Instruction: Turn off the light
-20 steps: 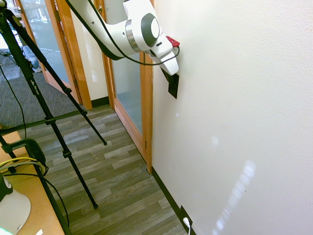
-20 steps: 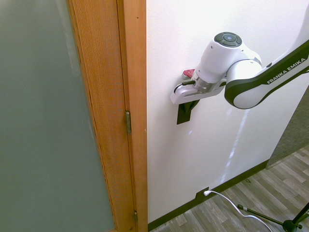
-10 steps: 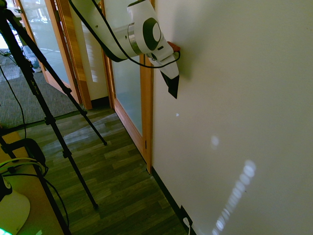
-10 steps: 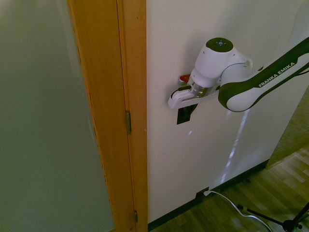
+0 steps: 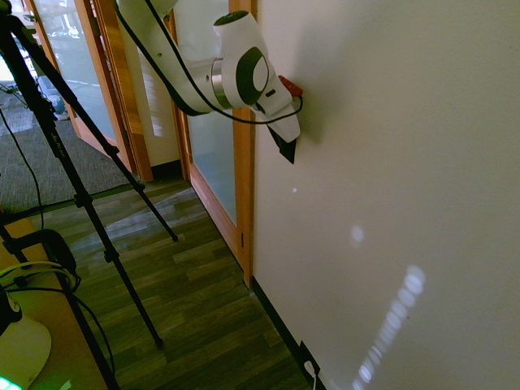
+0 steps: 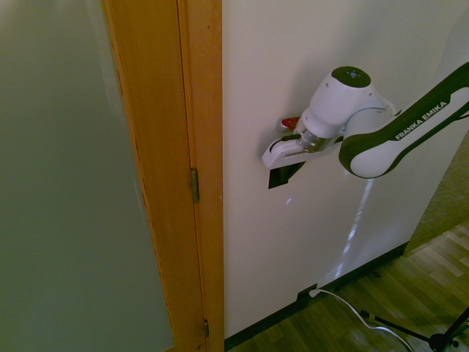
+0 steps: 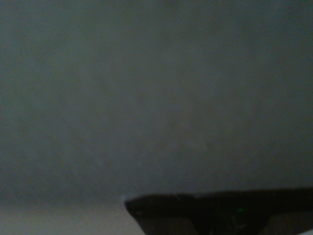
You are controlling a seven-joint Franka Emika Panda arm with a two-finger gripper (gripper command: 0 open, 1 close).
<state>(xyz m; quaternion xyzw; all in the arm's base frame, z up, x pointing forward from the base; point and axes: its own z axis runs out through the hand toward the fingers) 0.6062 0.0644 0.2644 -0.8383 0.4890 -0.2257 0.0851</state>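
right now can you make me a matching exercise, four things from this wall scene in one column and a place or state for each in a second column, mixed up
Things
1. small black upright switch plate
2. black outlet plate with a white plug
3. orange-brown wooden door frame
4. white arm's gripper

Place or state
A. low on the wall, at the dark baseboard
B. edges the frosted glass, beside the white wall
C. up against the wall, over the top of the plate
D. partway up the wall, partly hidden behind the hand

Pairs: 1-D, 2-A, 3-B, 4-C
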